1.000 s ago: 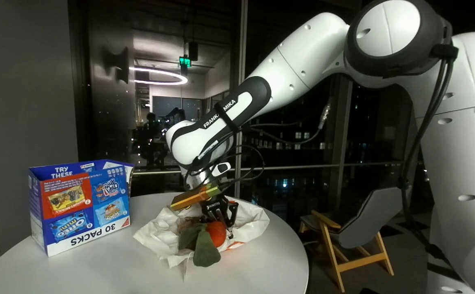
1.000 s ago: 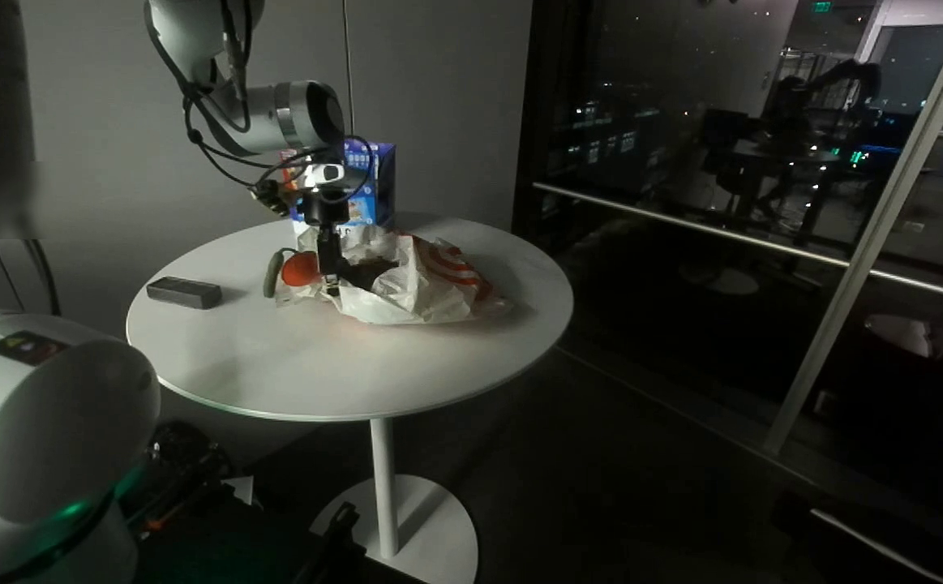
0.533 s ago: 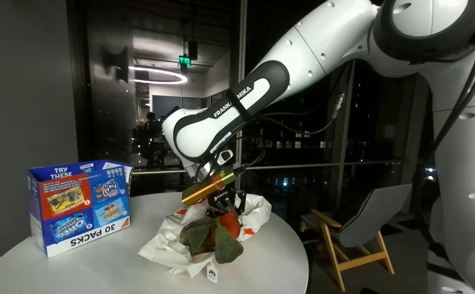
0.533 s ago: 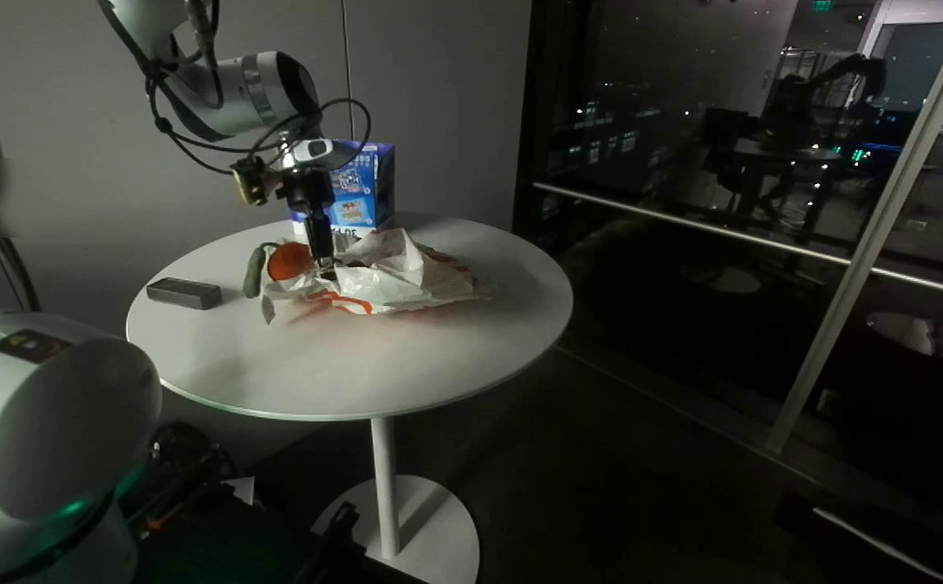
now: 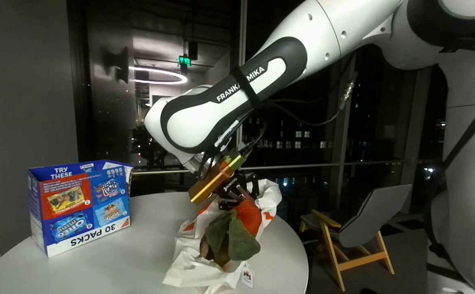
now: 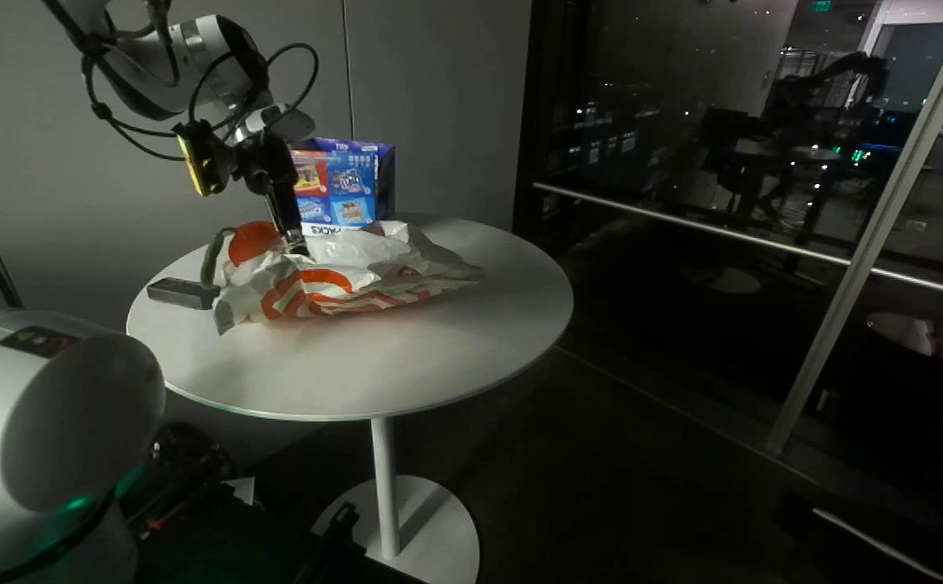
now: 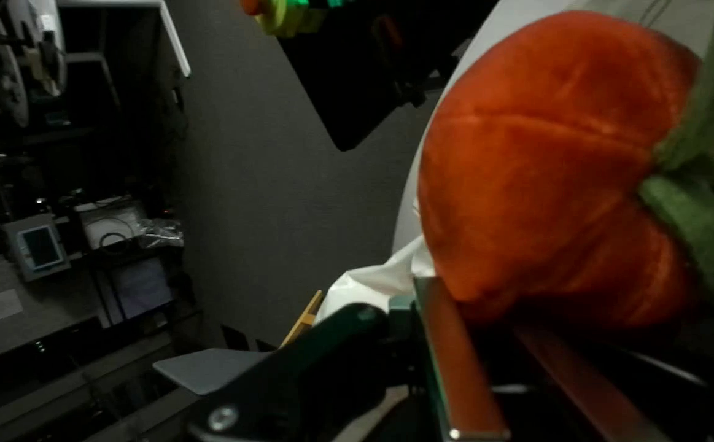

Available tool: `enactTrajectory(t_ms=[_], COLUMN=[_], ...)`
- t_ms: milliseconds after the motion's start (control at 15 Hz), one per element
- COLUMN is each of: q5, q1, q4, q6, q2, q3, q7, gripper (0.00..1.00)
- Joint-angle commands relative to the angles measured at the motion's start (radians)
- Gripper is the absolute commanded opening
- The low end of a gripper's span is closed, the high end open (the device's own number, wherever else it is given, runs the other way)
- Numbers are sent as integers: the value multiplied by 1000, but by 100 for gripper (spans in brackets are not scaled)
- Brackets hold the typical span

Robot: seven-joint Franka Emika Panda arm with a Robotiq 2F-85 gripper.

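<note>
A plush toy with a round orange body and green felt leaves is lifted with a crumpled white plastic bag above the round table. A brownish part and a white tag show beside it. In the wrist view the orange plush fills the right side. My gripper has its fingers almost fully closed against the plush; the tips are hidden there. In an exterior view the gripper points down between the orange plush and the bag, with the bag around its tips.
A blue snack box stands on the white table behind the bag. A dark grey block lies at the table's edge side, touching or close to the bag. A wooden chair stands beyond the table near the windows.
My gripper has risen and moved toward the arm's base, tilting. The plush and the bag have moved along with it, and the bag's orange print and the tag have come into view.
</note>
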Motion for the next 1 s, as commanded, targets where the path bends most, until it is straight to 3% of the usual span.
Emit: enactTrajectory(t_ms=[0,133,400,667,933], q5=[-47,-75,-130,-132,-170], q1=[-8,-11,-13,-20,12], q4=[77,80,90,81,65], q6=[-125,-110,-99,-39,30], q2=[78,102,147,146,161], q3=[6,1,-16,-10,4], q7=[-83,-142,-204,-396,-458], gripper=[29,37,68,97,100])
